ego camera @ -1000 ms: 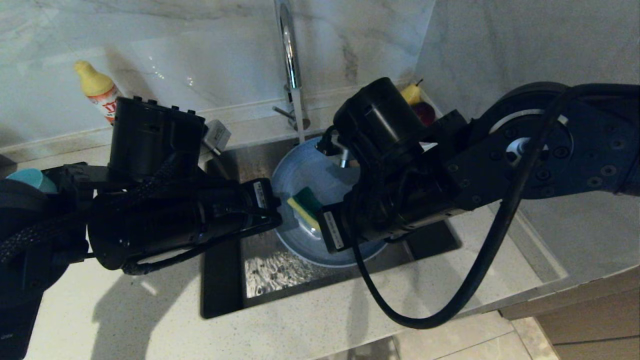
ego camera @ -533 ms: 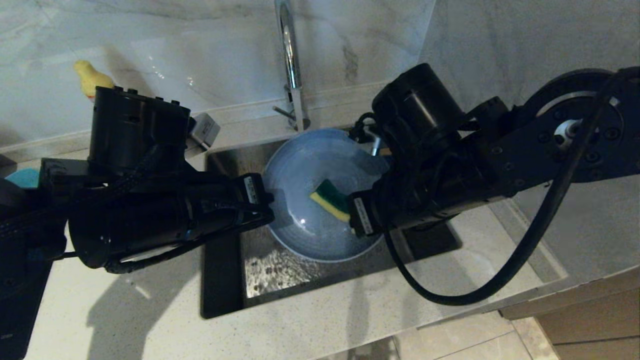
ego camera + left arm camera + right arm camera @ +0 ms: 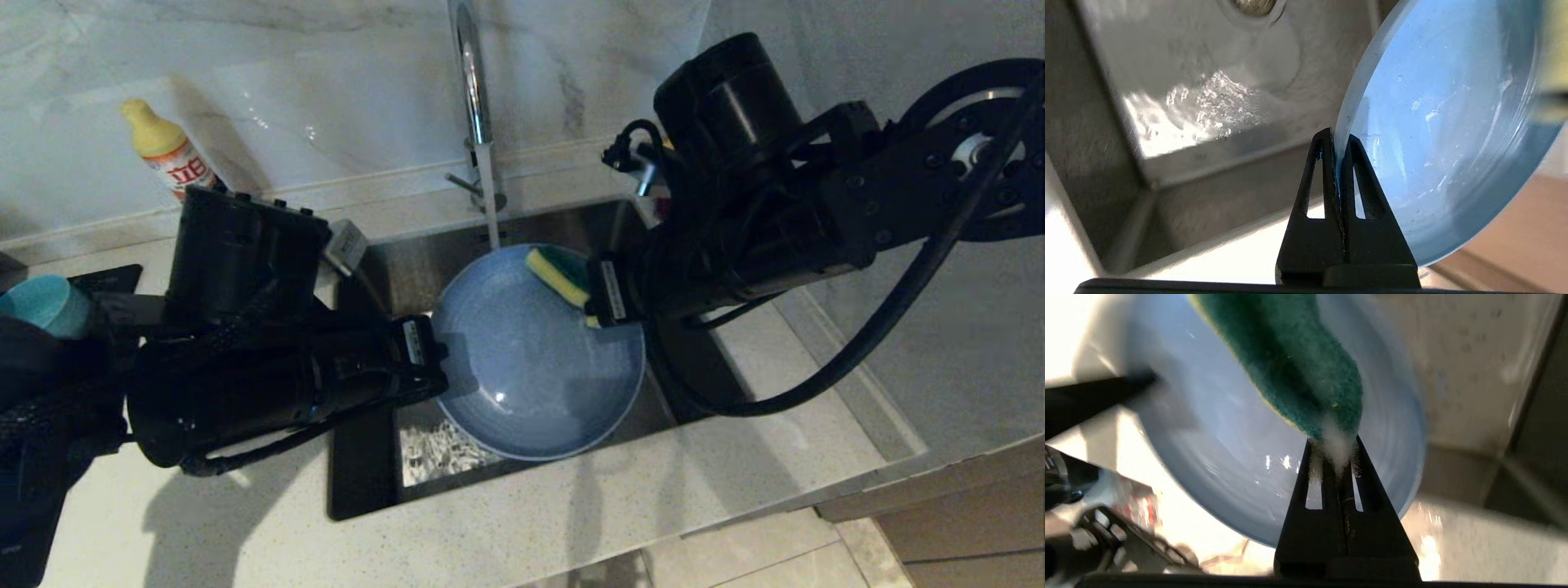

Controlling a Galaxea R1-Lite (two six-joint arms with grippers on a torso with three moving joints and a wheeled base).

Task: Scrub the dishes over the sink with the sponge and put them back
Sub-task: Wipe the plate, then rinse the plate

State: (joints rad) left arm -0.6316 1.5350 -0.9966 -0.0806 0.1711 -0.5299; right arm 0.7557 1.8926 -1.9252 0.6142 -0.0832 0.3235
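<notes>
A wide grey-blue plate (image 3: 531,367) hangs tilted over the steel sink (image 3: 424,265). My left gripper (image 3: 437,355) is shut on the plate's left rim; the left wrist view has the rim pinched between the black fingers (image 3: 1337,151) with the plate (image 3: 1445,122) spreading beyond them. My right gripper (image 3: 600,294) is shut on the green and yellow sponge (image 3: 559,273), which lies at the plate's far right rim. In the right wrist view the foamy sponge (image 3: 1298,363) lies against the plate (image 3: 1220,428) ahead of the right gripper (image 3: 1336,451). A teal-blue bowl (image 3: 45,302) sits at far left.
The chrome tap (image 3: 473,90) rises behind the sink, and a thin stream of water falls from it to the plate's far rim. A yellow-capped soap bottle (image 3: 167,151) stands by the back wall on the left. Pale speckled counter (image 3: 571,506) surrounds the basin.
My right gripper has swept the sponge from the plate's middle up and right to its far rim. The plate, held by my left gripper, has shifted slightly lower and toward me.
</notes>
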